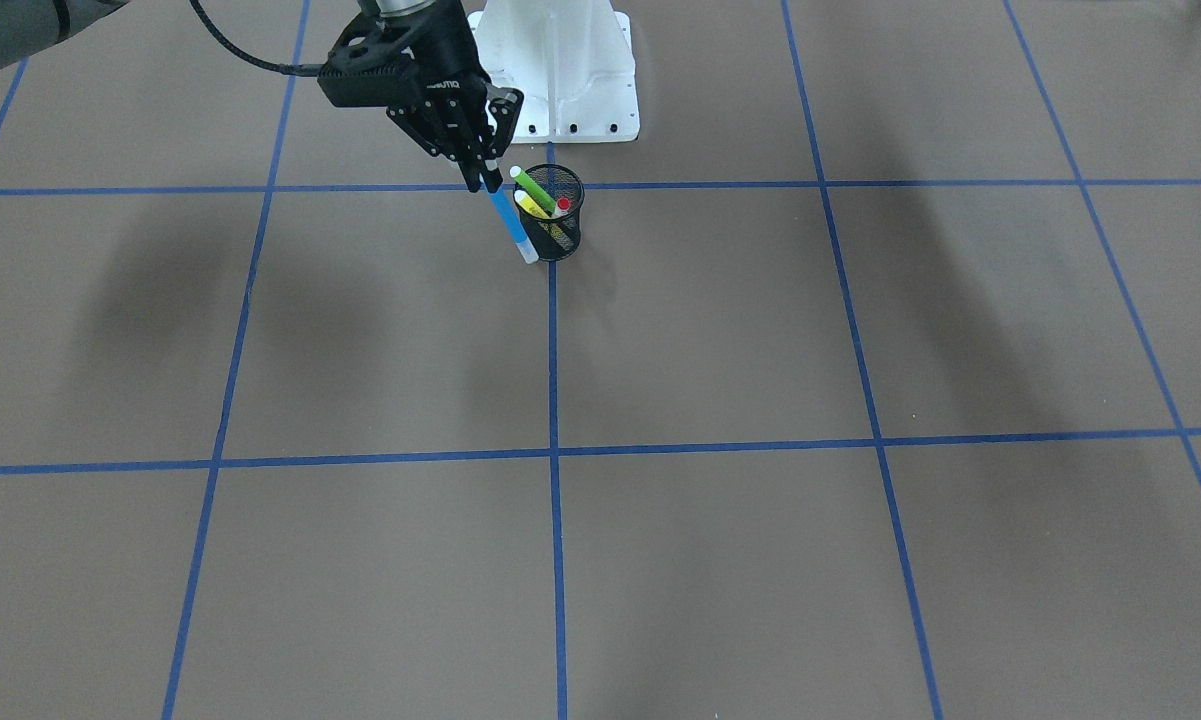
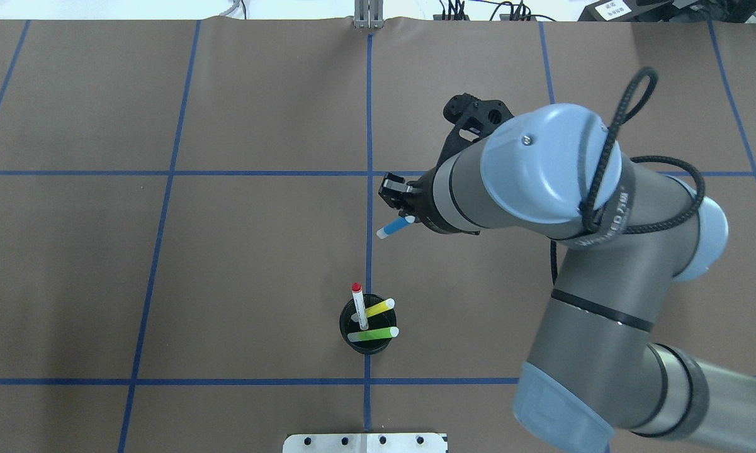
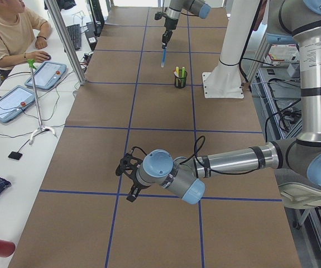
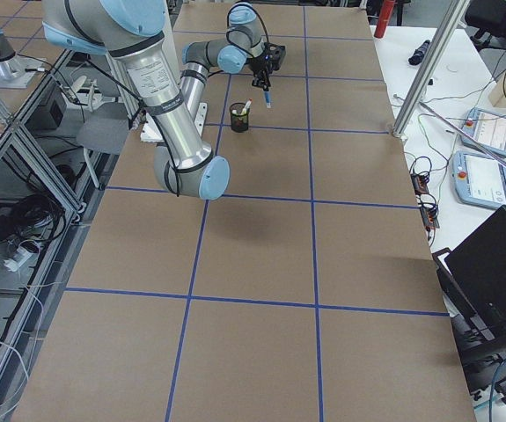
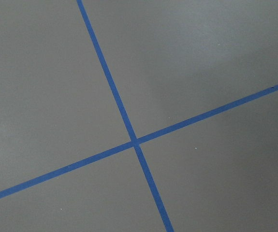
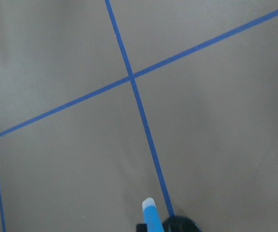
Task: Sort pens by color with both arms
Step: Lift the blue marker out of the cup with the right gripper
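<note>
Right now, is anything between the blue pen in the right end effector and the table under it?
Nothing visible. The right end effector holds the blue pen over bare table; the mesh cup stands aside.

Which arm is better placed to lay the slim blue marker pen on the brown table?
The right: its black two-finger gripper holds the slim blue marker pen in the air, outside the black mesh cup. The left arm hangs far from it.

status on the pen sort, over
Right gripper shut on blue pen, held aloft. Left gripper far off, fingers unreadable. Green pen, yellow pen, red-capped pen in mesh cup. Nothing obstructing.
</note>
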### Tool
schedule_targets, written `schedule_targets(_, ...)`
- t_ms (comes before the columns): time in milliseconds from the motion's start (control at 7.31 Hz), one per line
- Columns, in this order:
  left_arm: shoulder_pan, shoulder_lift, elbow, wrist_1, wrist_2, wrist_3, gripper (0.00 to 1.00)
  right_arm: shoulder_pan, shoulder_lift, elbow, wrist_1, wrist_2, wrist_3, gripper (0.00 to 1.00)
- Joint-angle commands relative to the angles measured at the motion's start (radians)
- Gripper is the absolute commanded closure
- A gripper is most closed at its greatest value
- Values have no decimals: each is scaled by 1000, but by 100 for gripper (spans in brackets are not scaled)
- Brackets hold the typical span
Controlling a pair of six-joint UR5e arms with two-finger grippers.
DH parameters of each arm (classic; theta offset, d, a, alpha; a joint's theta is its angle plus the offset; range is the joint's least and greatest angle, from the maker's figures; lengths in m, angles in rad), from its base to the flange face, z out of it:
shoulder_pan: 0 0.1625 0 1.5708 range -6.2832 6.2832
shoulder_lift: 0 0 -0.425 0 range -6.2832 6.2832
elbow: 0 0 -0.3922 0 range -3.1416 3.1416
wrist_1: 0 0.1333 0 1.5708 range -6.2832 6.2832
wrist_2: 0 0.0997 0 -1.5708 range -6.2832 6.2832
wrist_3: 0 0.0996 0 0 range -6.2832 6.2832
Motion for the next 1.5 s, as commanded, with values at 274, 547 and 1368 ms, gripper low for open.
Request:
schedule_targets(274,2,-3,0,2,0,-2,0,93,28,-305,300,-94,-126,100)
schedule_targets(547,5,-5,0,1,0,-2,0,114,105,-431,332,-197,-128,100)
schedule_targets(1368,6,-6,0,2,0,-3,0,177,247,-861,553,-353,-175,100)
